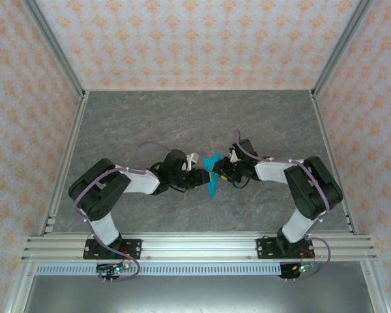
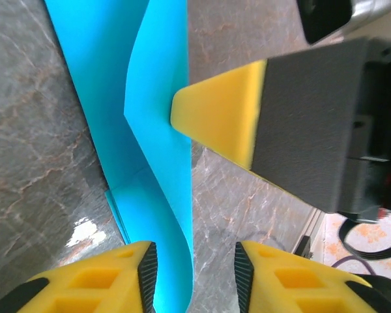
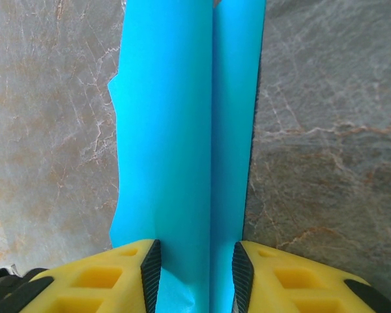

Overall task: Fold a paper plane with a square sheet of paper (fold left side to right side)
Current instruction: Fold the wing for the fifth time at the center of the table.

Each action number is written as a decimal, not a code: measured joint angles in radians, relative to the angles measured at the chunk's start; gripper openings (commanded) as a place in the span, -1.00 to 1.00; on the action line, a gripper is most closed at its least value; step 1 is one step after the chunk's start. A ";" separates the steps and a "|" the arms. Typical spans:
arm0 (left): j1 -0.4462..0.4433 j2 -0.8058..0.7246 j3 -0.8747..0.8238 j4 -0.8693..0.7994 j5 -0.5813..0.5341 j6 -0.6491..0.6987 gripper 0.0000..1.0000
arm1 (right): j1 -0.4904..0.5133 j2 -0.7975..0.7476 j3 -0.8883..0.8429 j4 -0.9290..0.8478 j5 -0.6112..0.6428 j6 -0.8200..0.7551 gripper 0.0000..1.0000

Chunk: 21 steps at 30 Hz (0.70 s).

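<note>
Clearly light, floppy stuff: thin cyan-blue paper sheet (image 1: 212, 179), partly folded along centre crease, easily crumpled, slippery on grey marbled tabletop (image 1: 182, 117). I'd pinch loose long edge, not crease. Sheet lies mid-tabletop between both arms. Left gripper (image 2: 195, 264) spread, blue strip running through gap. Right gripper (image 3: 195, 264) spread, straddling crease; pad contact I cannot tell.

Bright, even light from above, with soft shadows beside the arms on the marbled table (image 1: 182, 117). Left of the paper plane (image 2: 156, 98), one white glare patch; the right gripper, up close, looks slightly soft.
</note>
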 measured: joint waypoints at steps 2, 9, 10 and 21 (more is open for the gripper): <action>0.019 -0.019 0.000 -0.012 0.000 0.006 -0.22 | 0.000 0.000 0.000 0.000 -0.001 0.000 -0.22; 0.080 0.009 0.016 -0.018 0.010 0.005 -0.28 | 0.000 0.000 0.000 0.000 -0.001 0.000 -0.22; 0.080 0.020 0.024 -0.018 0.013 0.005 -0.28 | 0.000 0.000 0.000 0.000 -0.001 0.000 -0.22; 0.080 0.119 0.089 -0.010 0.048 -0.013 -0.33 | -0.002 0.000 0.000 0.000 -0.003 0.000 -0.22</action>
